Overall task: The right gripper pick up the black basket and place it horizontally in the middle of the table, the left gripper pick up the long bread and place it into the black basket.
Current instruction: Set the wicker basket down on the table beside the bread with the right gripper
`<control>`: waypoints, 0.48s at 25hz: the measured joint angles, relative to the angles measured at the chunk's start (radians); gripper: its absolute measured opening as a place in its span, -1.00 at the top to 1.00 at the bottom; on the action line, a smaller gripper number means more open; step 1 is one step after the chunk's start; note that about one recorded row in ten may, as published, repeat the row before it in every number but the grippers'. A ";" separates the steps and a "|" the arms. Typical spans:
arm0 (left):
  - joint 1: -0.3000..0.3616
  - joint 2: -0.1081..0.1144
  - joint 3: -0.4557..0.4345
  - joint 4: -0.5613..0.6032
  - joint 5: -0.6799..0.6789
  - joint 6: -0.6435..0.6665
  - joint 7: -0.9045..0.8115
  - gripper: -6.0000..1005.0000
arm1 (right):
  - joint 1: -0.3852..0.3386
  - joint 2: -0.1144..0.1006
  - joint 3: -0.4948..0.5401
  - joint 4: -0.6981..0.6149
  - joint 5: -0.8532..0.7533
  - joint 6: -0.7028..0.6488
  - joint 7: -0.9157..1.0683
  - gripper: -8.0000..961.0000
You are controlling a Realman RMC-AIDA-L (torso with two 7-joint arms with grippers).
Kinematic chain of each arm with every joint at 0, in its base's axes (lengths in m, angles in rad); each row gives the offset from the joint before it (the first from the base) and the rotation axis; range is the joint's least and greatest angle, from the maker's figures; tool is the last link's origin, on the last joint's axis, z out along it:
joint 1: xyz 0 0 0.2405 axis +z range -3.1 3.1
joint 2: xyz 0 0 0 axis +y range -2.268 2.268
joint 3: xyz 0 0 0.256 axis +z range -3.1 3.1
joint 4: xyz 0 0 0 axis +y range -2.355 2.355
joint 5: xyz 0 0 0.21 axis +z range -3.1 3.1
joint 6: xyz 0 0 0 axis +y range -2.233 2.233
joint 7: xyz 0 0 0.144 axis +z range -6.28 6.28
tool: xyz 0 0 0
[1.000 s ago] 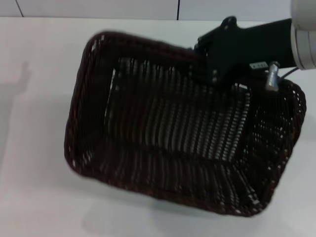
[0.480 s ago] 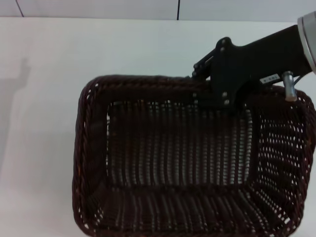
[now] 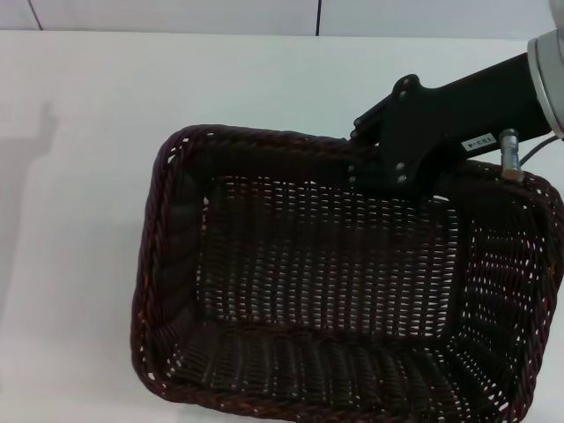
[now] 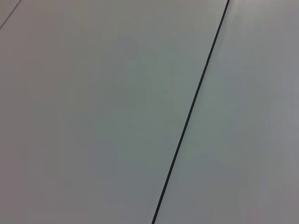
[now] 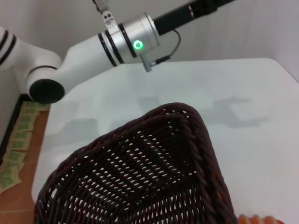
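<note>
The black basket (image 3: 326, 282) fills most of the head view, its long side running across the picture, and it is empty inside. My right gripper (image 3: 386, 179) comes in from the upper right and is shut on the basket's far rim. The right wrist view looks down over the basket's rim (image 5: 196, 140). An orange sliver of the long bread (image 5: 256, 219) shows past the rim at the picture's edge. The bread is hidden in the head view. My left arm (image 5: 126, 39), with its green light, hangs above the table, and its gripper is out of frame.
The white table (image 3: 79, 132) spreads out on the left and behind the basket. A wall with a dark seam (image 4: 191, 112) fills the left wrist view. A brown floor with green sheets (image 5: 18, 135) lies beyond one table edge.
The basket has swung from a tilted, skewed pose to lying roughly level across the view, and it now sits lower in the picture. My right gripper moved with it, still clamped on the rim.
</note>
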State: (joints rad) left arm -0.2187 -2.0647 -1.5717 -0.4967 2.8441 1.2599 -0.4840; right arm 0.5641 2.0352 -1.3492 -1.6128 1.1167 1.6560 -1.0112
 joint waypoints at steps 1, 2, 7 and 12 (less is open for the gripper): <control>-0.002 0.000 0.001 0.000 0.000 0.000 0.000 -0.72 | 0.000 0.002 0.000 0.006 -0.007 0.000 0.003 0.62; -0.004 0.000 0.001 0.002 0.000 -0.001 0.000 -0.72 | 0.003 0.003 0.000 0.015 -0.014 0.001 0.006 0.62; -0.009 0.000 -0.001 0.004 0.000 -0.008 0.002 -0.72 | 0.009 0.006 0.004 0.027 -0.065 0.000 0.035 0.62; -0.010 0.000 -0.003 0.003 0.000 -0.010 0.002 -0.72 | 0.006 0.012 0.035 0.024 -0.085 0.002 0.042 0.62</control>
State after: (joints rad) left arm -0.2291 -2.0646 -1.5748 -0.4933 2.8441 1.2501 -0.4817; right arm 0.5701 2.0467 -1.3146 -1.5889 1.0317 1.6582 -0.9693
